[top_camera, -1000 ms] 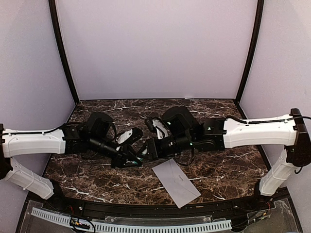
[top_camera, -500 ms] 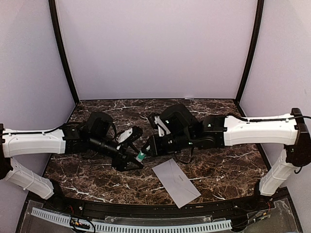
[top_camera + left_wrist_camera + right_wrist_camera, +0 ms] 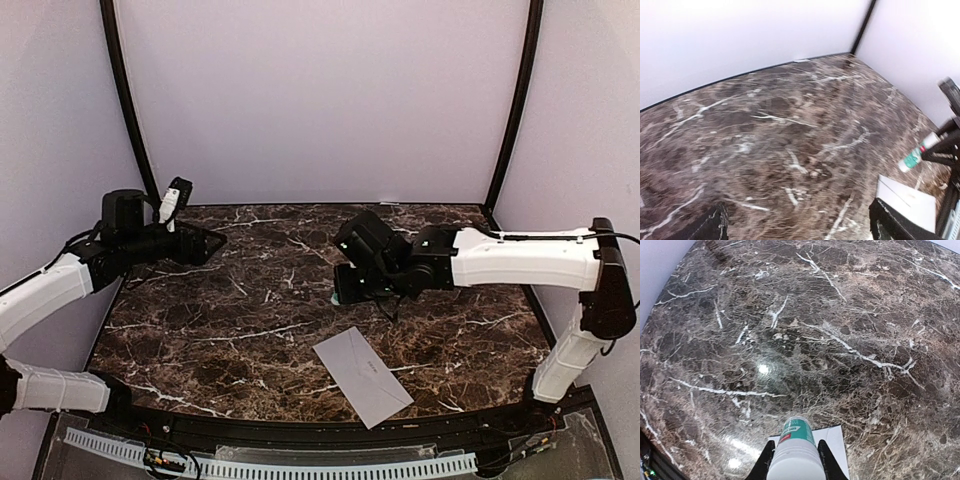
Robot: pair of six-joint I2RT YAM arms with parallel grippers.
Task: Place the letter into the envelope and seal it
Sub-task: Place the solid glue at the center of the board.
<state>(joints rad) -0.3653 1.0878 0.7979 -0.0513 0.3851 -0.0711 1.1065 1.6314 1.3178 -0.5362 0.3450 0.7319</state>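
A pale grey envelope (image 3: 362, 374) lies flat near the table's front edge, right of centre; its corner also shows in the left wrist view (image 3: 905, 200) and under the right gripper (image 3: 837, 440). The letter is in view. My right gripper (image 3: 345, 285) hovers over the middle of the table, shut on a white glue stick with a teal label (image 3: 796, 450), (image 3: 918, 152). It hangs just behind the envelope. My left gripper (image 3: 200, 243) is raised at the back left, far from the envelope, open and empty, with a finger (image 3: 892, 225) at the frame's bottom edge.
The dark marble table (image 3: 250, 330) is closed in by pale walls with black corner posts (image 3: 130, 110). A cable tray (image 3: 270, 465) runs along the near edge below the arm bases.
The left gripper has opened, let go of the glue stick and swung away to the back left. The right gripper keeps the glue stick and has shifted slightly right.
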